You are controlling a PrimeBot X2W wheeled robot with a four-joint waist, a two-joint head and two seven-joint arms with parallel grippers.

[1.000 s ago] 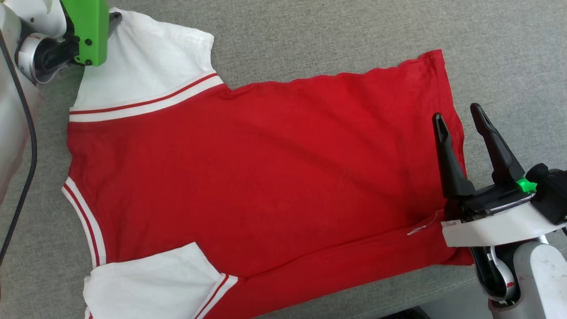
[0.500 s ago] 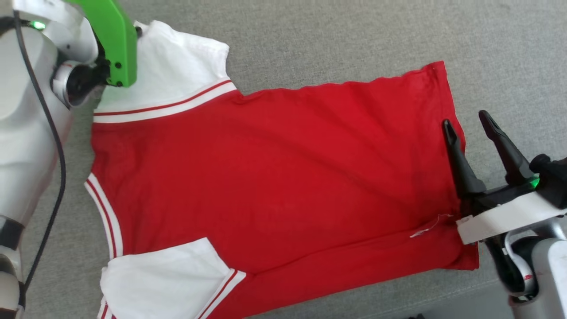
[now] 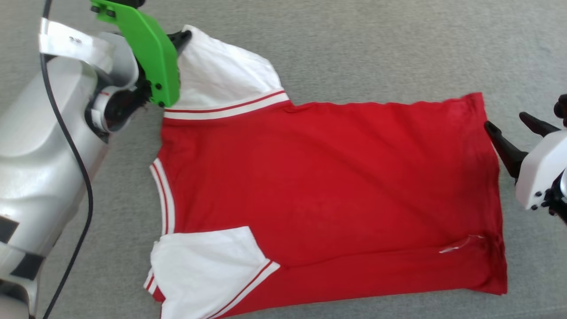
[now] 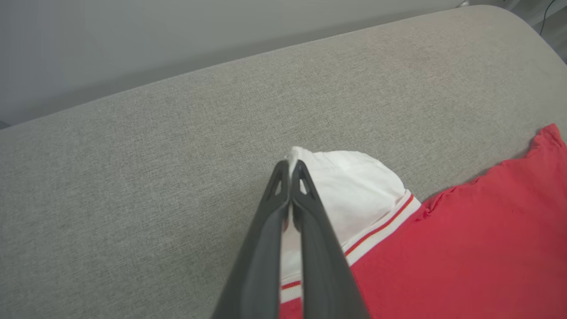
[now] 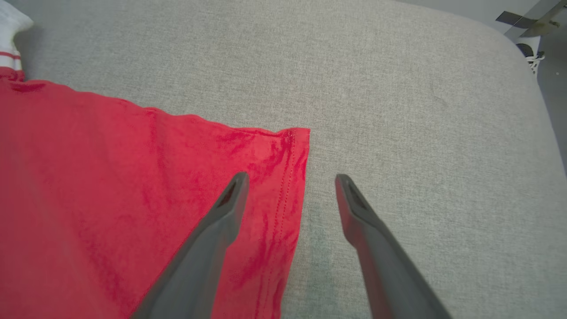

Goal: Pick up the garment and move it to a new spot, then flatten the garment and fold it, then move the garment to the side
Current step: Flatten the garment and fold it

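Note:
The garment [image 3: 328, 186] lies spread on the grey cushion, plain red side up, collar to the left and hem to the right. Its far white sleeve [image 3: 221, 75] is pinched at the tip by my left gripper [image 3: 184, 36], whose fingers meet on the white cloth in the left wrist view [image 4: 290, 166]. The near white sleeve [image 3: 203, 261] lies folded onto the red body. My right gripper [image 3: 505, 121] hovers open at the hem's far corner; in the right wrist view [image 5: 291, 178] one finger is over the red cloth [image 5: 110, 177] and the other over bare cushion.
The grey cushion [image 3: 354, 44] extends beyond the garment on the far and right sides. Its rounded right end [image 5: 531, 110] drops off to the floor. A black cable [image 3: 84, 186] hangs along my left arm.
The head camera has shifted, sliding the picture rightward. My left gripper has closed on the far sleeve's tip. My right gripper has moved along the hem toward its far corner.

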